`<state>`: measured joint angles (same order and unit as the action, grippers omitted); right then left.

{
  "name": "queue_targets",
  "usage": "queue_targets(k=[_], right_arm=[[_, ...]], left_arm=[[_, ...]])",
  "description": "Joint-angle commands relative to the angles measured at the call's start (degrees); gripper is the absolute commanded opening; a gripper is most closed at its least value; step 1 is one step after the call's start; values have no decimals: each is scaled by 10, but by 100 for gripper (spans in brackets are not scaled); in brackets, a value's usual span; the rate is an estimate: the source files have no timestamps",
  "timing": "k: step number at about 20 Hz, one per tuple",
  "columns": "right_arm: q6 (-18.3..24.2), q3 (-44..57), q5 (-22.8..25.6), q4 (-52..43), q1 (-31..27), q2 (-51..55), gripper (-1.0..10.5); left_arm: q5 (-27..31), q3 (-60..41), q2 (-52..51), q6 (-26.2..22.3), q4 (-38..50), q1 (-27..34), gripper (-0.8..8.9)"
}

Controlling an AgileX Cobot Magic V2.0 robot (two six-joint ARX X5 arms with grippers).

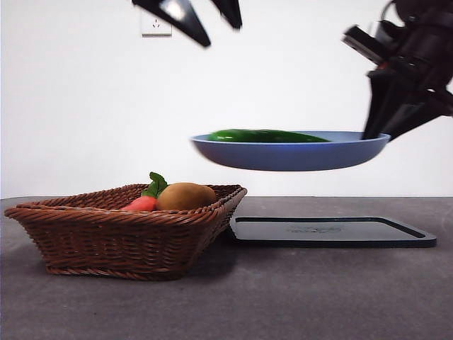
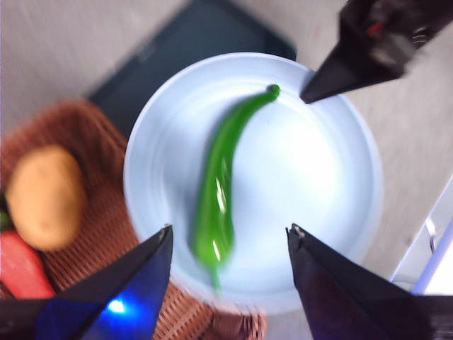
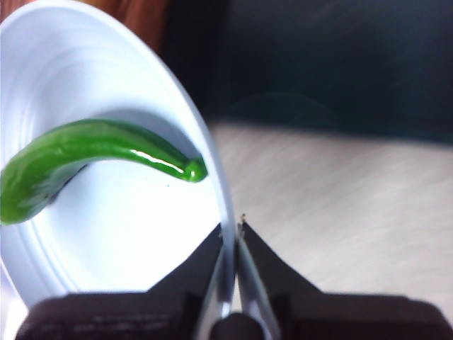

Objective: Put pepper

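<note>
At the lower left of the front view a brown wicker basket point(image 1: 124, 234) stands on the grey table point(image 1: 297, 297). Inside it are a small red vegetable with green leaves point(image 1: 144, 201) and a round yellow-brown potato-like item point(image 1: 185, 196), touching each other.

At the top, left of the centre, the left gripper point(image 1: 210, 23) hangs high above, with its jaws spread apart and nothing between them.

In the middle, a blue plate point(image 1: 290, 154) is held in the air above the table, about level. The pepper point(image 1: 265, 136) lies inside the plate. Its long axis runs almost horizontal across the frame. In the left wrist view its thin stem end point(image 2: 272, 91) points toward the rim where the right gripper is.

Below the plate, a flat dark tray point(image 1: 333, 232) lies on the table just beside the basket.

At the right, the right gripper point(image 1: 375, 134) pinches the plate's rim between its jaws.

Behind everything is a plain white wall with a socket point(image 1: 156, 25) at the upper left.
</note>
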<state>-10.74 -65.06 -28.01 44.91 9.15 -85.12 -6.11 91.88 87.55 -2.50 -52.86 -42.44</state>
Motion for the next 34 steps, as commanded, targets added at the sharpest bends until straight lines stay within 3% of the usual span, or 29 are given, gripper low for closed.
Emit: queue_targets(k=[1,7,15,30,34], right_arm=[[-5,-13,-4,-27,-39,-14,5],[-8,-53,-4,-68,-104,-113,5],[-9,-133,-6,-98,-110,-251,5],[-13,-133,-2,-106,-110,-290,8],[-13,-133,-2,-106,-110,-290,147]], left_arm=[[1,19,-12,-5,0,-2,285],[1,20,-66,-5,9,2,285],[0,20,-118,0,4,1,284],[0,20,-126,13,0,0,284],[0,20,-126,13,0,0,284]])
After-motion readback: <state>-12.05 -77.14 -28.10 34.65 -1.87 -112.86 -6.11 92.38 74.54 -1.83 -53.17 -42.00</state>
